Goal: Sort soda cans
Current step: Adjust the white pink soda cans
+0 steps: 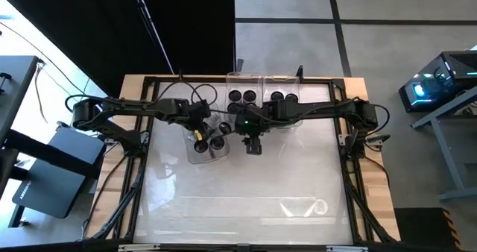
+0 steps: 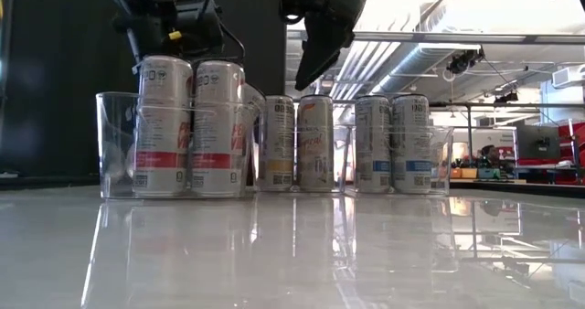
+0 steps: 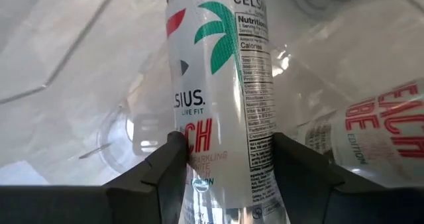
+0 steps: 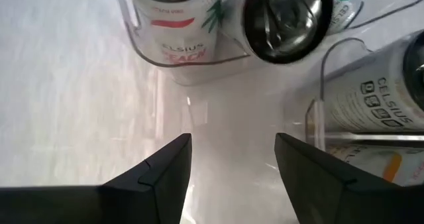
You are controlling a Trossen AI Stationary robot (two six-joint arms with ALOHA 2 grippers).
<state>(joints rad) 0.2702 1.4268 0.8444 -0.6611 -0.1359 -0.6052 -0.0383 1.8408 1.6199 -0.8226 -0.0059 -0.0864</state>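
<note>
At the far side of the table (image 1: 246, 200), glossy white top w/ strong glare, three clear plastic bins: left bin (image 1: 203, 146) nearer, middle bin (image 1: 244, 95) and right bin (image 1: 284, 95) at the far edge. Thin see-through walls, rounded corners.

Risks, my read:
- Left bin is light and slick on that surface; any side load from the arm could skid or tip it, cans packed tight inside.
- Left gripper (image 3: 225, 154) has jaws part open just short of a peach can (image 3: 218, 85). Smooth round aluminium, so it may slip or swing and clip a neighbour or the bin wall.
- Right gripper (image 4: 232, 158) hangs above the table just near of the middle bin, jaws apart, nothing in them. Arms sit close, so a clash is possible.

Soda cans (image 2: 292, 143): slim tall cylinders, silver-white printed sides, dark tops, most upright in the bins, some in the left bin tilted.
</note>
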